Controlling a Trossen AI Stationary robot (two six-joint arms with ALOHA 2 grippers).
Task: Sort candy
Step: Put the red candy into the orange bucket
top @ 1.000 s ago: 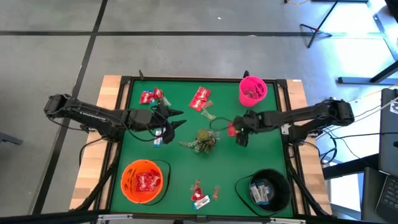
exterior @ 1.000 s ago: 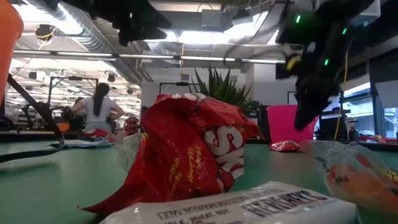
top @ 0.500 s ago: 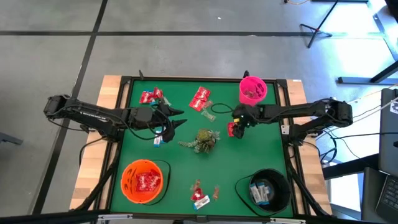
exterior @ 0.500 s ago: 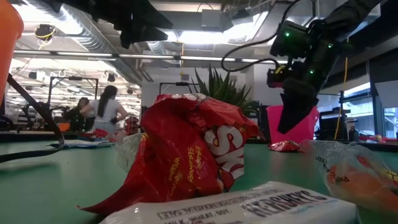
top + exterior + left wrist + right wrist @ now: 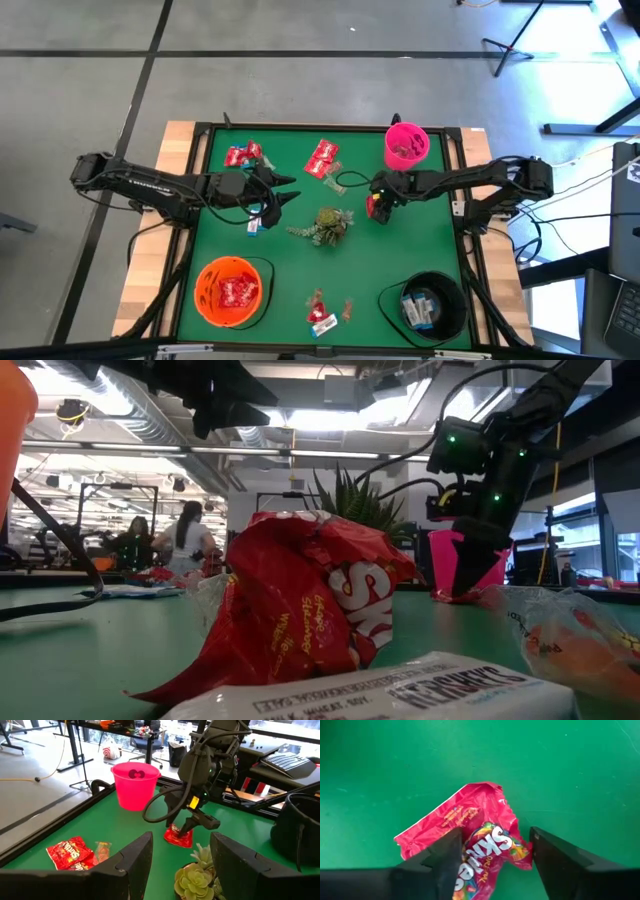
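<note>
Right gripper (image 5: 490,865) down over red Skittles packet (image 5: 470,835) near the pink bucket (image 5: 406,146) — fingers spread, straddling it. Left gripper (image 5: 181,865) open, hovering mid-table.

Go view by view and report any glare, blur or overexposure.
High view: evenly lit, blown-out floor patch at top right. Low view: ceiling lights glare; the nearest red packet and white bar look soft. Left wrist view: bright windows behind. Right wrist view: the end-effector fingers are blurred; the Skittles packet is sharper.
</note>
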